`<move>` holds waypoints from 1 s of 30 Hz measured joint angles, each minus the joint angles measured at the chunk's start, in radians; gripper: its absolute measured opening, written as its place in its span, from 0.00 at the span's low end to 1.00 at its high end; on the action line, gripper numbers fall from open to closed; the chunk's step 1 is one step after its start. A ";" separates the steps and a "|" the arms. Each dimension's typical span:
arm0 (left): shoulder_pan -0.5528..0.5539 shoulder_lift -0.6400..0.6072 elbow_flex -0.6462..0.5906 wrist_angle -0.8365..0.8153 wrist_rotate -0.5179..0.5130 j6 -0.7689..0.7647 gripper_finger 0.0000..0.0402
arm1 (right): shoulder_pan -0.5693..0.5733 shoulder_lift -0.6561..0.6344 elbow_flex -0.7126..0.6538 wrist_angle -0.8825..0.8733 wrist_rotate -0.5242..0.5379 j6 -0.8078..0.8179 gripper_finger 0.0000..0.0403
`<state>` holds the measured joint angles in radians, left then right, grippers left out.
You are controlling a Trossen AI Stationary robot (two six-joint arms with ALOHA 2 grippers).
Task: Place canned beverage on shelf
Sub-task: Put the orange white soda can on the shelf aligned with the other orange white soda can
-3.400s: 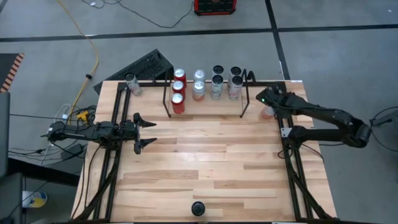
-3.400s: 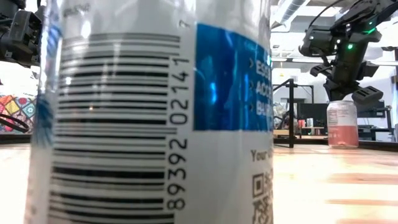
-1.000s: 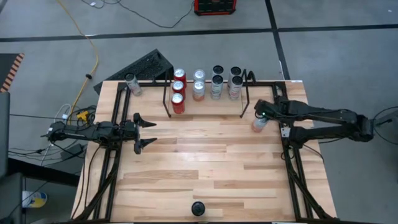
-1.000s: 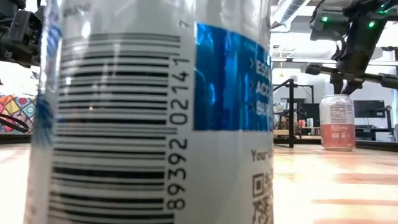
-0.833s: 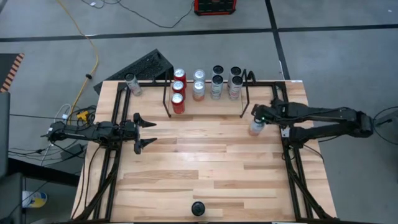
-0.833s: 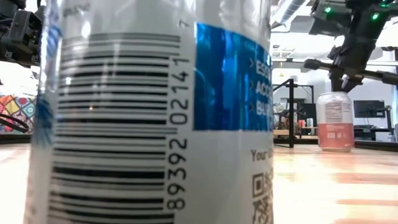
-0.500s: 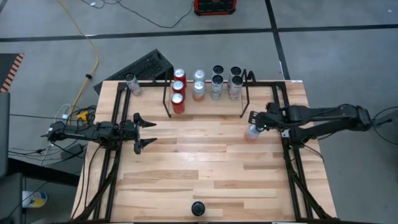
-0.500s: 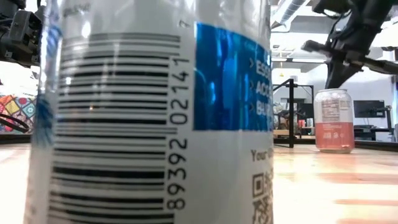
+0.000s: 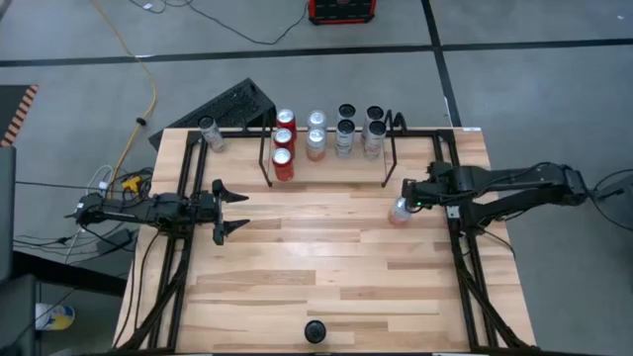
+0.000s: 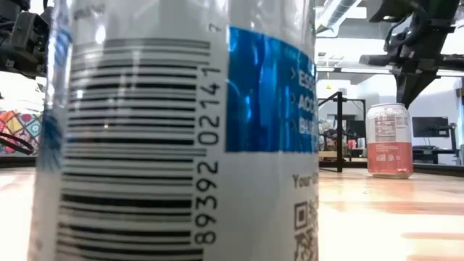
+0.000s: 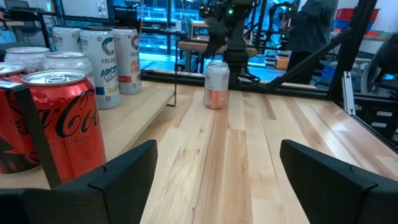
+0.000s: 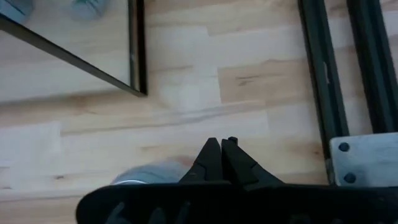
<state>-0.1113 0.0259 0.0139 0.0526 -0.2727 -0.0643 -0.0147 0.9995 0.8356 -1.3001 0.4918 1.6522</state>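
Your right gripper [image 9: 409, 194] is hovering with fingers pressed together above the pink can [image 9: 399, 210] (standing free near the shelf [image 9: 388, 158]); left gripper [image 9: 229, 208] is waiting, spread.

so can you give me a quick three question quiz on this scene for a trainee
1. Fill in: the left claw waits with its fingers ___.
2. True or false: the pink can stands upright on the table, outside the shelf.
3. Which claw is nearer the pink can? A) left claw B) right claw C) both equally near

Key: 1 open; 2 true; 3 B
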 joint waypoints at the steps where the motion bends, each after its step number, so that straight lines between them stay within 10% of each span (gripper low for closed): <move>1: 0.000 0.000 0.000 0.000 0.000 0.000 0.81 | 0.000 0.017 0.000 0.002 -0.014 -0.001 0.00; 30: 0.000 0.000 0.000 0.000 0.000 0.000 0.81 | 0.266 0.232 0.003 0.731 -0.154 -0.173 0.00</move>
<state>-0.1113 0.0261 0.0139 0.0525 -0.2728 -0.0646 0.2514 1.2316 0.8391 -0.5691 0.3378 1.4790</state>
